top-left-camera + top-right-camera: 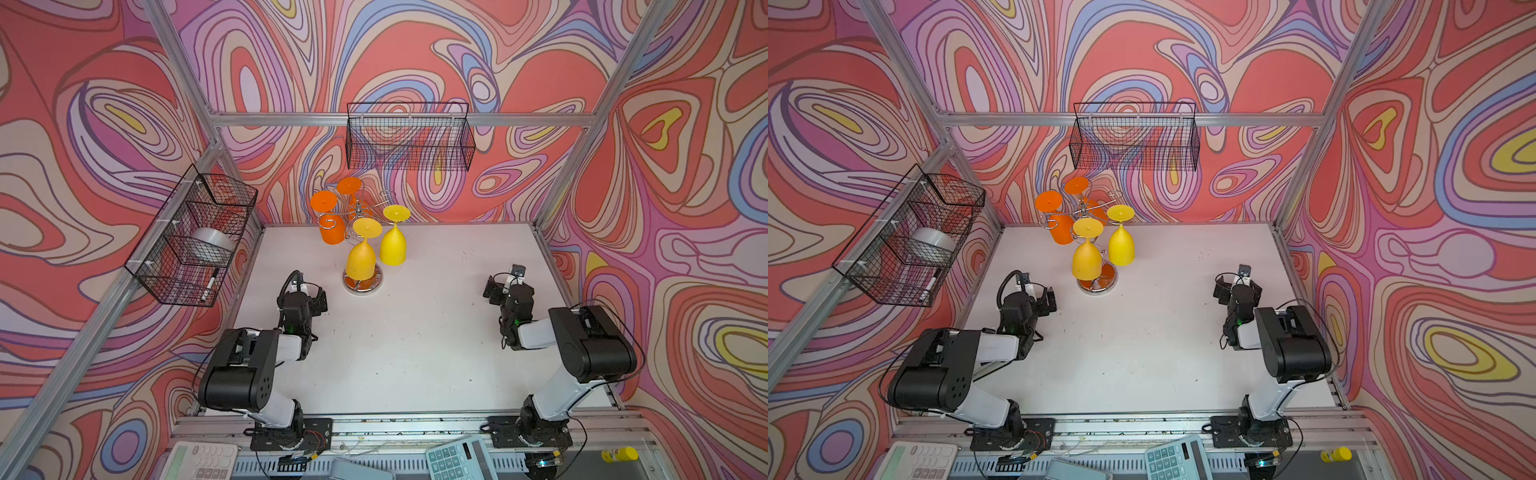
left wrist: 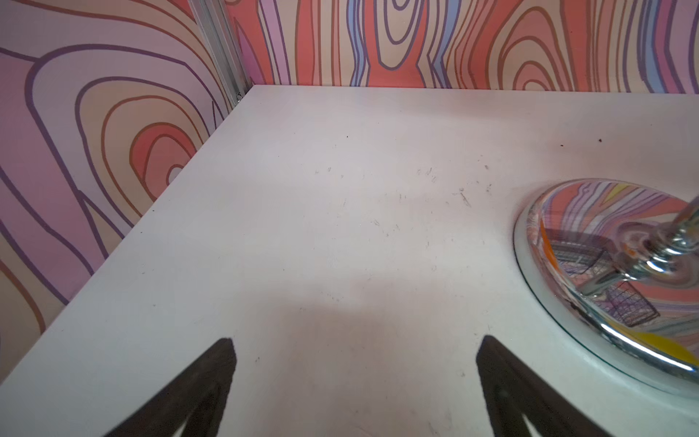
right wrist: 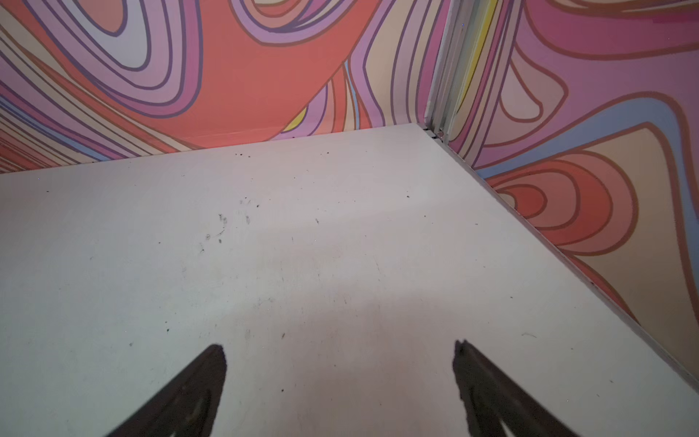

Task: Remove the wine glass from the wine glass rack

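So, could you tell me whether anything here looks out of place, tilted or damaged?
Nothing stands out. The wine glass rack stands upright, two orange glasses and two yellow glasses hang bowl-down from it, and the table shows only faint scuffs.

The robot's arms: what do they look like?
The left arm and right arm share bulky rounded black joints linked by white tubes, with thin black cables looping alongside. The left gripper and right gripper each have two dark, tapering fingers.

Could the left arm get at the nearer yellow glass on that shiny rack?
Probably yes: the left gripper is open near the rack, with bare table between. The yellow glass hangs higher, so it must lift.
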Tool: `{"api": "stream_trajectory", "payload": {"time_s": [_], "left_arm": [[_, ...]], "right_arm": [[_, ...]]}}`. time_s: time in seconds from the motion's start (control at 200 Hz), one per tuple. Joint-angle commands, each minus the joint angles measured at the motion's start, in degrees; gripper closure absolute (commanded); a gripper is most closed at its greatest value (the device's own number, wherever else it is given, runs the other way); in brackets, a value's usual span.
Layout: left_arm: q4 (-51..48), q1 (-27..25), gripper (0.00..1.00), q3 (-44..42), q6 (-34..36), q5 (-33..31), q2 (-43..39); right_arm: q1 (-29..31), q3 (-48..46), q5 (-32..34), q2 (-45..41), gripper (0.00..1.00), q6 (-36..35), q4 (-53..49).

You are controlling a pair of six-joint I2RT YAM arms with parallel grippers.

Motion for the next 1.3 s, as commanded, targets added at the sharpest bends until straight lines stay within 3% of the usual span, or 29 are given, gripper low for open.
{"api": "stream_trajectory", "payload": {"time_s": [0.0, 1.292], "left_arm": [[2.0, -0.1, 0.00, 0.1, 0.9, -0.8, 0.2], [1.9, -0.7, 0.00, 0.2, 1.4, -1.9, 0.3]], "right_arm": [[0.2, 0.7, 0.7, 0.7, 0.02, -0.5, 1.0], [0.2, 0.7, 0.6, 0.6, 0.01, -0.5, 1.0]]}}
